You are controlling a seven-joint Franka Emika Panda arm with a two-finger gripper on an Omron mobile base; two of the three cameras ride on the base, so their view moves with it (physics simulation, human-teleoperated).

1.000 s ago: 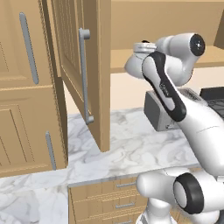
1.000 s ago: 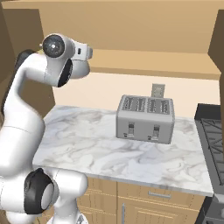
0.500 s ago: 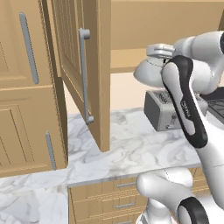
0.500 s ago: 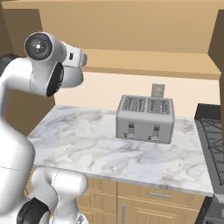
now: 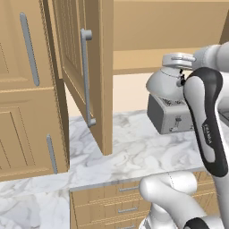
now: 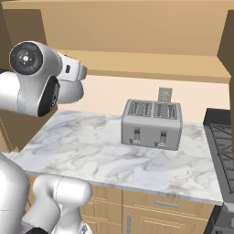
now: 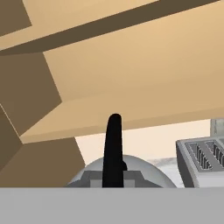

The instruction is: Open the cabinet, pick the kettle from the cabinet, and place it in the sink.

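1. Up in the air, the kettle (image 5: 166,84) hangs under the robot's hand, above the marble counter (image 5: 134,152) and just in front of the toaster (image 5: 172,117) in the left base view.
2. Seen from the hand view, the kettle (image 7: 122,175) shows its silvery dome and black handle (image 7: 113,148) rising upright between the finger tips.
3. Pinched together, the gripper (image 5: 180,68) is clamped on the kettle's black handle at the top of the dome.
4. Beside it, the cabinet (image 5: 89,71) stands with its door swung out toward the camera, the long grey bar handle (image 5: 87,78) facing left.
5. Whatever the cabinet holds inside cannot be told from these angles.
6. On the counter, the toaster (image 6: 151,122) sits with its four slots empty, near a dark stove edge (image 6: 221,141).
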